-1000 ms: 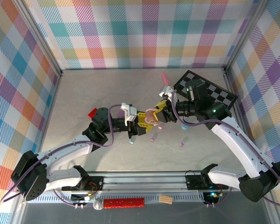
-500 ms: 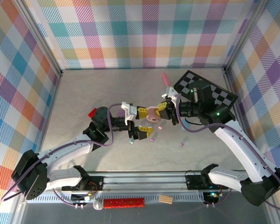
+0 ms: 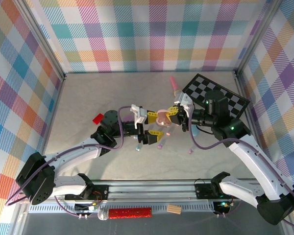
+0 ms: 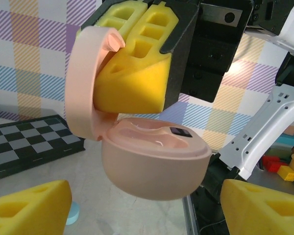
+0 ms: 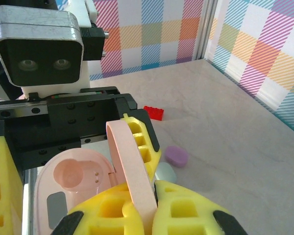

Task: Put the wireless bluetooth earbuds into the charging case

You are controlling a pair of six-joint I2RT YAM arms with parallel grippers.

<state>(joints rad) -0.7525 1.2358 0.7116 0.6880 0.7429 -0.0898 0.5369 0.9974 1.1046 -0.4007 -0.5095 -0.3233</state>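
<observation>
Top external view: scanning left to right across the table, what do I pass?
Red block → left gripper, open → pink charging case, lid up → checkerboard mat.

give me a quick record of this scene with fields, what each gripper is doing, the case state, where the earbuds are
right gripper: shut on the lid of the pale pink oval plastic charging case, holding it off the table
case state: open, lid hinged up; the round socket seen from the right wrist is empty
left gripper: open, yellow foam fingers spread, facing the case
earbuds: small pastel plastic earbuds loose on the grey table, none in the case
other: pink cone-shaped toy, black-and-white checkered board, red block
</observation>
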